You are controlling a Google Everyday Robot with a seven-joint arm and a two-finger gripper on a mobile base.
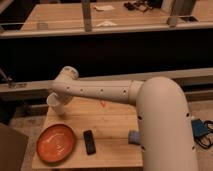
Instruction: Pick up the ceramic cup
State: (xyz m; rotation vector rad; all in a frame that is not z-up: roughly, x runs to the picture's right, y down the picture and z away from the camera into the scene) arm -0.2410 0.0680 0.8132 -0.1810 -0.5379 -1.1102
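The ceramic cup (51,102) is a small pale-white cylinder at the back left of the wooden table (112,120). My white arm reaches from the right foreground across the table to the left, and its wrist bends down at the cup. The gripper (59,98) is at the end of the arm, right against the cup's right side, and is mostly hidden by the wrist. I cannot tell whether the cup rests on the table or is lifted.
A wide shallow orange dish (56,144) lies at the front left. A black rectangular object (90,142) lies beside it. A small blue object (134,136) sits by my arm. A dark counter (110,52) runs behind the table.
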